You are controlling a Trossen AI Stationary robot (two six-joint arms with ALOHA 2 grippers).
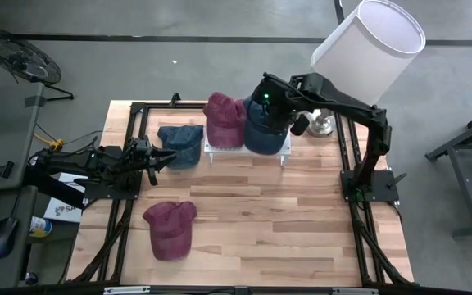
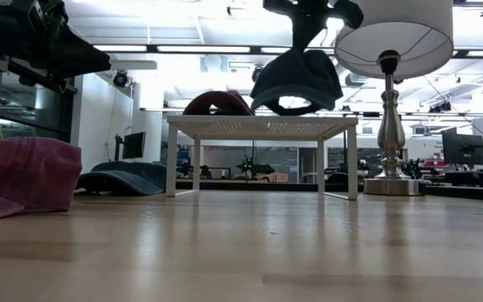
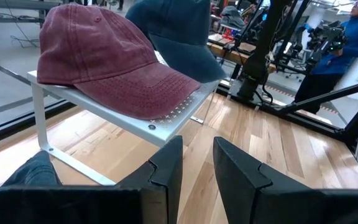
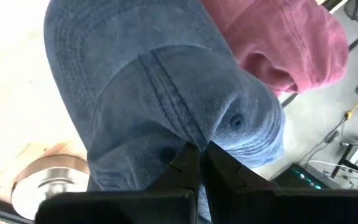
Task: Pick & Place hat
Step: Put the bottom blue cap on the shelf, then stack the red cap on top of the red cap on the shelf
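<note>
The right gripper (image 4: pixel 197 163) is pinched tight on the crown of a dark blue cap (image 1: pixel 262 131), holding it in the air above the right half of a small white rack (image 1: pixel 283 152) that stands at the back of the wooden surface (image 1: pixel 301 221). In the low view the dark blue cap (image 2: pixel 296 81) hangs just clear of the rack's perforated top (image 2: pixel 262 122), not resting on it, with its opening turned downward. In the right wrist view the fabric bunches between the two fingertips, and the cap's stitched seam runs straight down to them.

On the left half of the rack lies a maroon cap (image 1: pixel 224 119), just beside the held cap. A second blue cap (image 1: pixel 180 144) lies on the surface against the rack's left side, and a second maroon cap (image 1: pixel 170 228) lies well apart from the rack, toward the front left of the surface.

The left gripper (image 1: pixel 156 157) waits high over the surface to the left of the rack, just beside the blue cap lying there. Its fingers (image 3: pixel 166 165) stand a narrow gap apart and hold nothing.

A table lamp with a white shade (image 1: pixel 369 41) and a metal base (image 1: pixel 322 125) stands at the back right, near the rack. A person in a blue top (image 3: pixel 347 37) shows in the room beyond.
</note>
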